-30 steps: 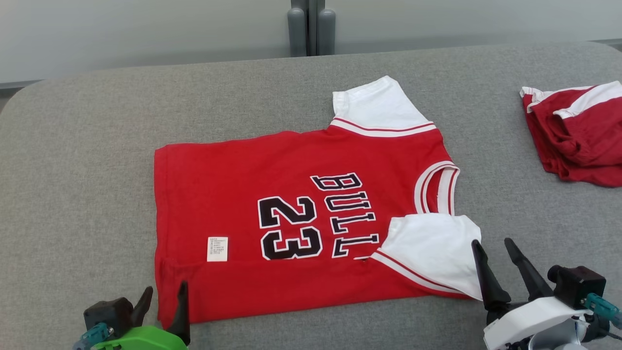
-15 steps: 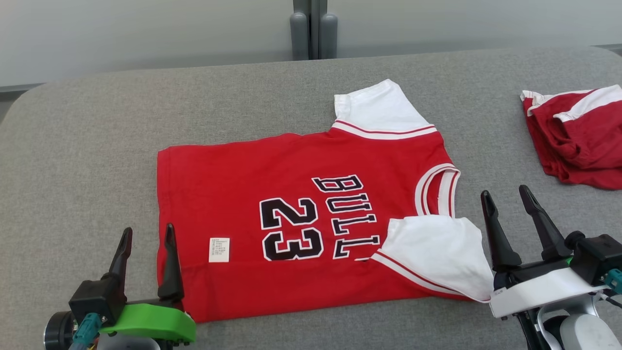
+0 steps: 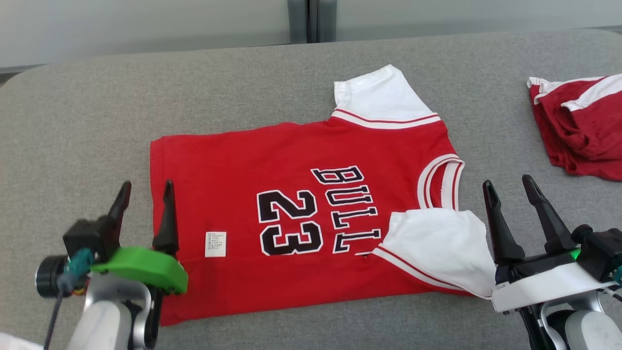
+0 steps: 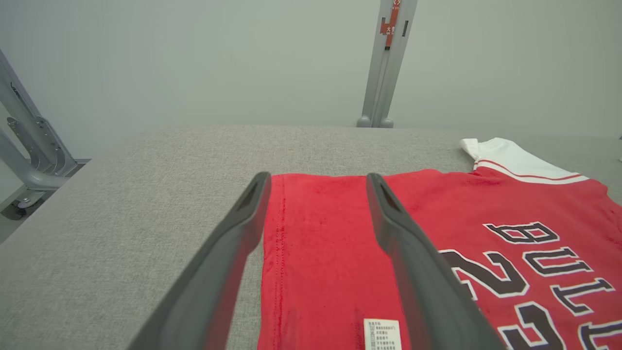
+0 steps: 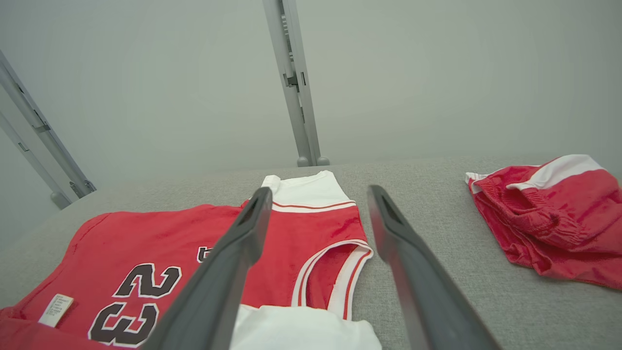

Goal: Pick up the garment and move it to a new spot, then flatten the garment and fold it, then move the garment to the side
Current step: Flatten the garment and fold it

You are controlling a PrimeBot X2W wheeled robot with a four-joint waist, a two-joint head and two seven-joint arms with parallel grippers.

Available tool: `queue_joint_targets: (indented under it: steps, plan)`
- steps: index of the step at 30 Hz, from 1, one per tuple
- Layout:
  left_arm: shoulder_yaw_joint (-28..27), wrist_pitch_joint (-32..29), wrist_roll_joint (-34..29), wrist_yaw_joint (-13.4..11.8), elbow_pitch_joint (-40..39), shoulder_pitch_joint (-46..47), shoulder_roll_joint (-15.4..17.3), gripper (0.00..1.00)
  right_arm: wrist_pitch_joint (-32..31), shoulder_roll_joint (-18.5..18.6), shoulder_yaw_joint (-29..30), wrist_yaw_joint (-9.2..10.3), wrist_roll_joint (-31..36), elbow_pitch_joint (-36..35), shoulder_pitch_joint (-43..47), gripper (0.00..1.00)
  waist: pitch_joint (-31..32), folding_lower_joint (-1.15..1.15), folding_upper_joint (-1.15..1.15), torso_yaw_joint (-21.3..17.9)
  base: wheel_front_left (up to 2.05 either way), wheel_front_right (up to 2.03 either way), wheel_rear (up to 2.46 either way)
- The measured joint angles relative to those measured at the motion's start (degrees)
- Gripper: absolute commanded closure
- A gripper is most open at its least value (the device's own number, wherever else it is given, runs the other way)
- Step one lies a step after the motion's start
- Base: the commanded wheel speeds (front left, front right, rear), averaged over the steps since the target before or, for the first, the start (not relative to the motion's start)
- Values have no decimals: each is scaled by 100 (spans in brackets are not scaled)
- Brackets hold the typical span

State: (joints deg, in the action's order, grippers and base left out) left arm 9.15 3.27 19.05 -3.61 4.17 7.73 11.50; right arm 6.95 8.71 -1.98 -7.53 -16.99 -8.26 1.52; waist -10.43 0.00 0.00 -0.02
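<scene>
A pale grey-green wall (image 3: 146,24) and a grey metal post (image 3: 311,19) stand behind a wide table (image 3: 73,121) with rounded corners, covered in coarse grey woven cloth.

From the head, a red jersey (image 3: 233,165) of soft knit lies spread flat in the middle of the table, its hem (image 3: 154,194) to the left and its white-and-red striped collar (image 3: 440,182) to the right. Black, white-edged "BULL" and "23" run across the chest. The white far sleeve (image 3: 379,97) lies out flat, while the white near sleeve (image 3: 437,248) is folded onto the body. A small white rectangular label (image 3: 215,244) sits just above a crease along the near side. A crumpled garment (image 3: 583,131), red with white bands, lies well apart at the right edge.

The left gripper (image 3: 148,184), on a green plastic shell, has its dark tapering fingers spread wide and empty, one over the hem and one over bare cloth. The right gripper (image 3: 507,182), on a white shell, is just beside the near sleeve, its fingers equally wide apart and holding nothing.

The left wrist camera looks along its two smooth dark fingers, which straddle the hem's stitched edge; they are clear of the cloth.

The right wrist camera shows the collar's curve between its parted fingers, the near sleeve below, and the crumpled garment off to the right.
</scene>
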Motion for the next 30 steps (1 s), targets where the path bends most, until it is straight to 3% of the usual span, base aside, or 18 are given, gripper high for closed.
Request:
queue_joint_targets:
  steps: [8, 15, 24, 25, 26, 28, 30]
  plan:
    - [-46, -983, 390, 504, 1504, 1689, 324, 0, 14, 0, -182, 0, -16, -5, -293, 0, -412, 0, 0, -116, 0, 0, 0]
    - [-74, -1416, 657, 894, 2954, 2774, 651, 0, 81, 0, -236, 0, -97, 79, -474, 0, -757, 0, 0, -336, 0, 0, 0]
    - [75, -1757, 933, 1067, 4196, 3550, 909, 0, 223, 41, -279, 0, -215, 319, -634, 0, -1148, 0, 0, -549, 0, 0, 0]
    - [88, -1840, 985, 1072, 4308, 3599, 912, 20, 223, 51, -281, 0, -227, 352, -662, 0, -1175, 0, 0, -567, 0, 0, 0]
    - [122, -1875, 1010, 1073, 4362, 3643, 923, 52, 223, 63, -279, 0, -243, 377, -678, 0, -1192, 0, 0, -580, 0, 0, 0]
    - [180, -1893, 1092, 1091, 4452, 3753, 953, 100, 222, 114, -250, 0, -270, 476, -741, 0, -1223, 0, 0, -596, 0, 0, 0]
    - [258, -1880, 1137, 1101, 4492, 3801, 956, 100, 212, 177, -218, 0, -333, 577, -877, 0, -1232, 0, 0, -587, 0, 0, 0]
